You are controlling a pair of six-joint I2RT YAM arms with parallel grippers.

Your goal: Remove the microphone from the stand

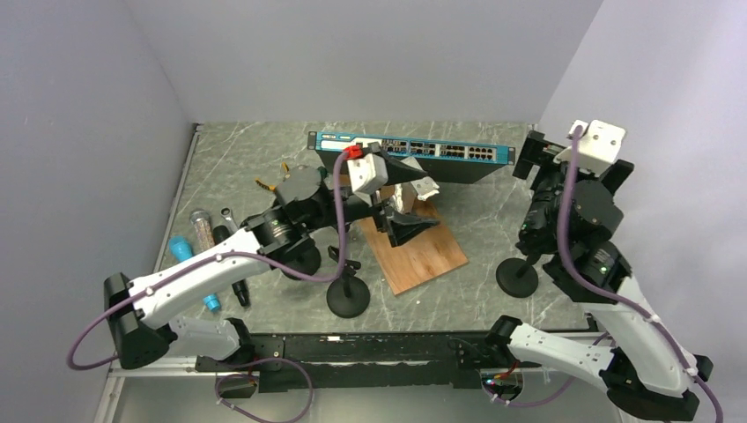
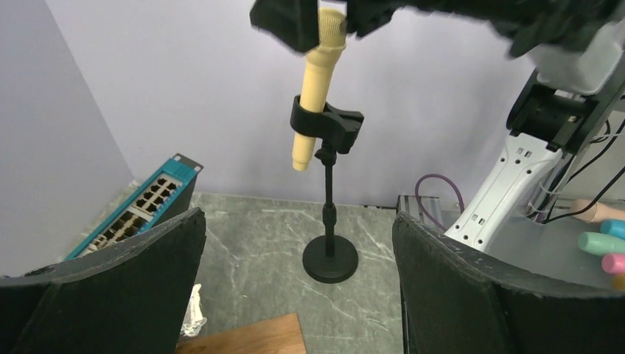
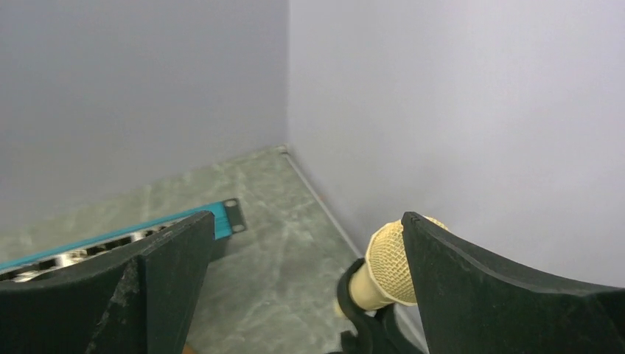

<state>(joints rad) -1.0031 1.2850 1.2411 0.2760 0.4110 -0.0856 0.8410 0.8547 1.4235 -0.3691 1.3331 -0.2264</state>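
A cream microphone (image 2: 318, 81) sits upright in the black clip (image 2: 326, 124) of a black stand with a round base (image 2: 330, 258) (image 1: 517, 276). My right gripper (image 3: 295, 287) (image 1: 536, 181) is open at the microphone's top. The mesh head (image 3: 389, 264) lies between its fingers, against the right finger (image 3: 501, 295), and the left finger stands well apart from it. In the top view the right arm hides the microphone. My left gripper (image 2: 298, 287) (image 1: 410, 207) is open and empty, high over the table's middle, facing the stand from a distance.
A blue network switch (image 1: 414, 150) lies at the back. A wooden board (image 1: 423, 251) and crumpled white paper (image 1: 416, 189) lie under the left gripper. A second round stand base (image 1: 348, 300) stands near the front. Markers (image 1: 189, 251) lie at the left.
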